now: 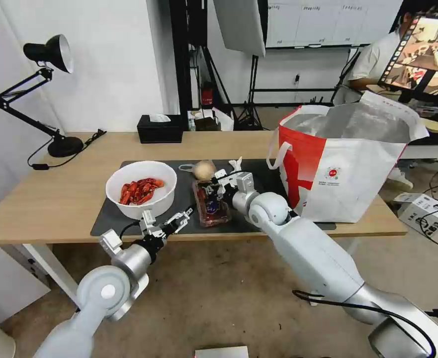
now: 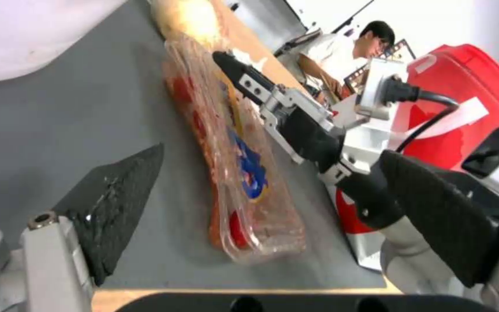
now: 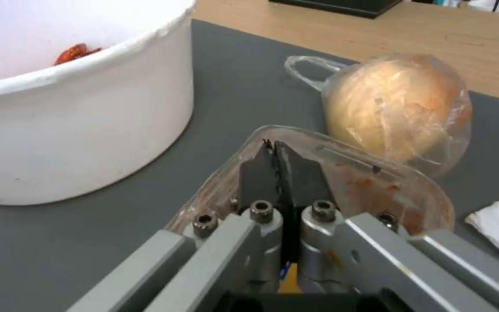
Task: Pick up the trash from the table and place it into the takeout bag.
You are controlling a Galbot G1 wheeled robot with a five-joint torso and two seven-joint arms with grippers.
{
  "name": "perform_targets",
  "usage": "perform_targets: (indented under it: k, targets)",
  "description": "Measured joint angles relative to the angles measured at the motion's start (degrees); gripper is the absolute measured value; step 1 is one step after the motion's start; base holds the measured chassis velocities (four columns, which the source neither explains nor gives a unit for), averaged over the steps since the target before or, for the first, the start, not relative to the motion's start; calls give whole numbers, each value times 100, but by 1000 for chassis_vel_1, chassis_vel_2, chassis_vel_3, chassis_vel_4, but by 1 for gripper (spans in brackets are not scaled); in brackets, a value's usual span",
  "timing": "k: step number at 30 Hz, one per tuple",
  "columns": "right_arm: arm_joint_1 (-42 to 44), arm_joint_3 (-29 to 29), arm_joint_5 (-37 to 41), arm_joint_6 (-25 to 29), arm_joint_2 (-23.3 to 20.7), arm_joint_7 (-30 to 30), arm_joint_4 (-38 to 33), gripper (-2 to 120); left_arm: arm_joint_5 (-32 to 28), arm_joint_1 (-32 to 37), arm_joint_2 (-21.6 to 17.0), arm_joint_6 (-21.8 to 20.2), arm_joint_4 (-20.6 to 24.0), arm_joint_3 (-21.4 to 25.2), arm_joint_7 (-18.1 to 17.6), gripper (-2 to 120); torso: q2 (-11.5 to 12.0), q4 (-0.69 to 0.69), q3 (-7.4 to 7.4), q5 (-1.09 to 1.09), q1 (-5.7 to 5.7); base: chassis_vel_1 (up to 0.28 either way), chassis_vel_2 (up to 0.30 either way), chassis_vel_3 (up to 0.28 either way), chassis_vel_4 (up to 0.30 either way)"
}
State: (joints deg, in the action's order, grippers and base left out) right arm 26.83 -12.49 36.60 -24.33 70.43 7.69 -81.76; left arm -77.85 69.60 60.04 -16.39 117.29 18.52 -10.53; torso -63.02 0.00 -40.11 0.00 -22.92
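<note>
A clear plastic tray with red stains lies on the dark mat of the table. My right gripper is shut on the tray's upper edge, with its fingers pressed together. My left gripper stands open at the mat's front edge, and the tray lies ahead of its spread pads. The white bowl of crayfish shells is left of the tray. The wrapped beige ball and a white tissue lie behind the tray. The takeout bag stands open on the right.
A black tissue box sits at the table's back edge and a black desk lamp at its far left. Bare wood shows left of the mat. Tripods, a monitor and a seated person are behind the table.
</note>
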Motion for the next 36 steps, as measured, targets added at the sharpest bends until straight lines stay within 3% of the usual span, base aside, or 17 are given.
perform_targets:
  k: [17,27,36]
  targets:
    - [69,94,9,16,-124,4,-123,0,-241,-620,-43,-31,-368,-405,-128,100,0,0,0,0,0,0,0,0,0]
    - [136,142,14,12,-180,14,-162,0,-505,-1022,-13,-617,-549,-665,-728,100,0,0,1,0,1,0,0,0,0]
    - [156,147,14,10,-153,18,-144,0,-565,-1224,62,-646,-736,-780,-868,100,0,0,0,0,0,0,0,0,0]
